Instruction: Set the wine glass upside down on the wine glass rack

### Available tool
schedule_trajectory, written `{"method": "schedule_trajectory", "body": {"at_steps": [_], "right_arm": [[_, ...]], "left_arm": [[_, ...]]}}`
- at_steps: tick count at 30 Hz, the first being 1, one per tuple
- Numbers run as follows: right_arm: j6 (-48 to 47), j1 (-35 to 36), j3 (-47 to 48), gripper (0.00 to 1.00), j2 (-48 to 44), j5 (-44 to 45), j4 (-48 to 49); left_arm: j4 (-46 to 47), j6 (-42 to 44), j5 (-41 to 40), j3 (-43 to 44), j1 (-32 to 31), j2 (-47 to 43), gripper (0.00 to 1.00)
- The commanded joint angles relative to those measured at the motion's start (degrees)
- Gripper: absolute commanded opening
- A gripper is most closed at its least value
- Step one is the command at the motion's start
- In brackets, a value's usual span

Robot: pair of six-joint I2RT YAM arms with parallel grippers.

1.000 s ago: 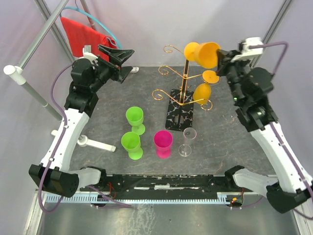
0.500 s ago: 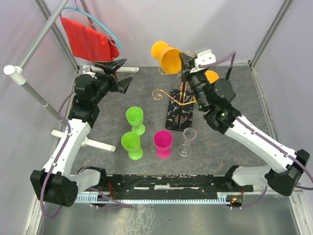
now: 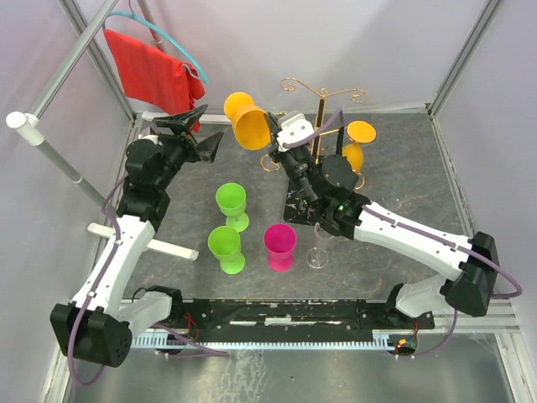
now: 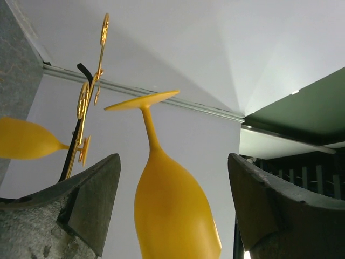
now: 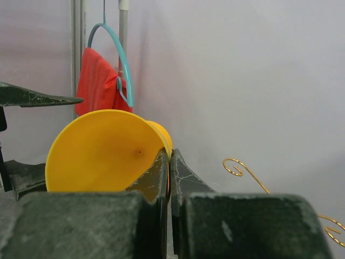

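One thin pinch: right gripper (image 3: 270, 144) clamped wine glass (image 3: 247, 124) edge; left gripper (image 3: 210, 126) gaped empty nearby; slip risked drop.

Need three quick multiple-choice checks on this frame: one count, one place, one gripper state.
1. How many green glasses stand on the table?
A) one B) two C) three

2. Where does the clear wine glass stand?
A) just right of the pink glass B) left of both green glasses C) between the two green glasses

3. What state is the right gripper in?
A) open and empty B) shut on the rim of the orange wine glass C) shut on the pink glass

Answers:
1 B: the top view shows two green glasses, one behind the other.
2 A: the clear glass is upright beside the pink one, on its right.
3 B: the right wrist view shows the fingers pressed together on the rim of the orange bowl.
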Motion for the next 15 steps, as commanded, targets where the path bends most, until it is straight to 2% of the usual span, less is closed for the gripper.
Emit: {"method": "schedule_trajectory", "body": {"at_steps": [1, 15], "right_arm": [[-1.51, 1.19, 0.48, 0.01, 0.78, 1.27, 7.45], [-3.92, 5.53, 2.47, 0.01, 6.8, 0.32, 12.8]], "left_arm": [[3.08, -2.53, -1.09, -0.2, 0.38, -1.73, 0.85], [3.95, -2.6, -0.14, -2.19, 0.42, -2.25, 0.76]]}}
